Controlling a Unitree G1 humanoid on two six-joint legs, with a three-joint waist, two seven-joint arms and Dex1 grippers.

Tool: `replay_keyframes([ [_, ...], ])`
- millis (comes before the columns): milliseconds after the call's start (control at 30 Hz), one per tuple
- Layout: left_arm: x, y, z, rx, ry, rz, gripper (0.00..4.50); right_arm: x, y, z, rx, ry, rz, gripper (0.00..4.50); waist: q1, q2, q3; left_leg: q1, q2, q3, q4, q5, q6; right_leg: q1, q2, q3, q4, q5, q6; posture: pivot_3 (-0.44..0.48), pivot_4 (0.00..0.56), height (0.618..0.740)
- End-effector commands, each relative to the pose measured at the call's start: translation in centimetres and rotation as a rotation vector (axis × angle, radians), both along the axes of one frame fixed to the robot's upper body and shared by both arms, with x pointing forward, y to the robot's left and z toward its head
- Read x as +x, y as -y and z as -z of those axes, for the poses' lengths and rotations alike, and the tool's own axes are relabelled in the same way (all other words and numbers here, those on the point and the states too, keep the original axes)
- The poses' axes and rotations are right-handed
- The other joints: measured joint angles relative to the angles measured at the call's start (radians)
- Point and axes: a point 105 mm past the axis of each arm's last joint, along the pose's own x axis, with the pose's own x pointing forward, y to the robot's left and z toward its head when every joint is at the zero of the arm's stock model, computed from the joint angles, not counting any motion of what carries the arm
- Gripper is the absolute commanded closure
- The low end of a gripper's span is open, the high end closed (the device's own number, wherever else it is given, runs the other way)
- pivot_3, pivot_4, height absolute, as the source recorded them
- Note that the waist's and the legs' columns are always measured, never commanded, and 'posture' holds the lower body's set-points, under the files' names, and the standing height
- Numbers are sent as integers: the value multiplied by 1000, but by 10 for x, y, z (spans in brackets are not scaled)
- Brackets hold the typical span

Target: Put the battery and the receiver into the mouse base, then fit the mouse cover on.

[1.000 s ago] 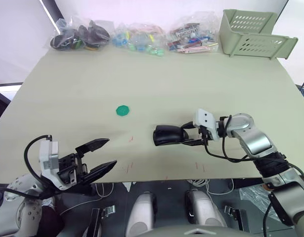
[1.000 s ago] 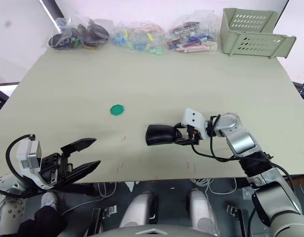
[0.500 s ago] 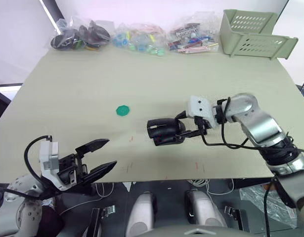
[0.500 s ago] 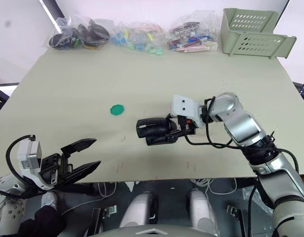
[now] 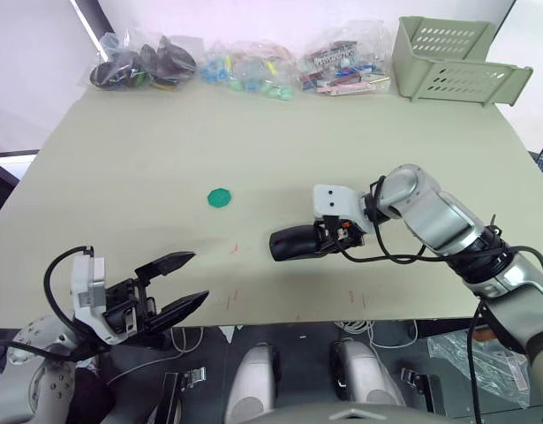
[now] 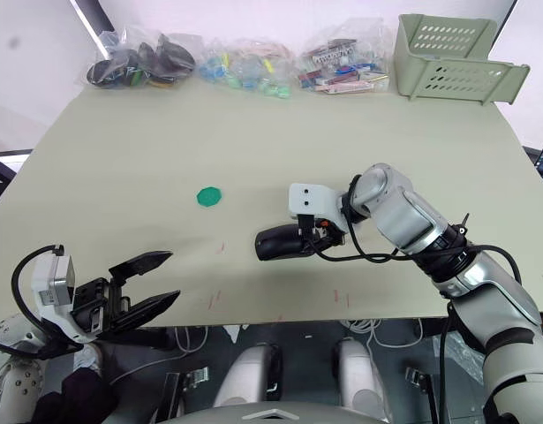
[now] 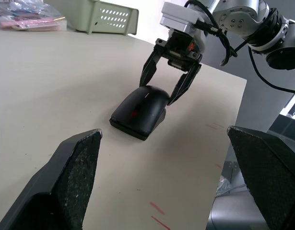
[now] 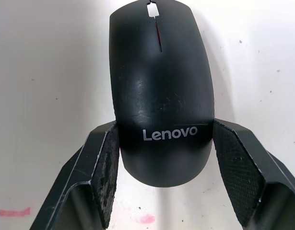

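At the centre of the frame the mouse cover (image 5: 297,242) is held just above the worktop (image 5: 147,150). The right end effector (image 5: 328,240) straddles its rear end, fingers closed on its sides. The left end effector (image 5: 184,280), lower left, is released.

Mouse cover (image 8: 161,96): glossy black shell, pale "Lenovo" mark near rear end, thin red line by the scroll slot. Seated on mouse base (image 7: 137,130); assembled mouse held tilted just above table.

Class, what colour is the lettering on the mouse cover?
White, on the mouse cover; clearest in the right wrist view.
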Motion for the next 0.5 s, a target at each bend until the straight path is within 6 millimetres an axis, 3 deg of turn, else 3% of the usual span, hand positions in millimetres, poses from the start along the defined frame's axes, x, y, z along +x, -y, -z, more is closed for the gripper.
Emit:
replay_keyframes([
  [33,-2,3,-6,13,38,16,0,2,-4,-12,2,44,-2,1741,0,0,0,0,0,0,0,0,0,0,0,0,0,0,0,0,150,740],
  [500,-3,4,-6,11,33,19,0,2,0,-6,-33,27,21,1741,0,0,0,0,0,0,0,0,0,0,0,0,0,0,0,0,150,740],
])
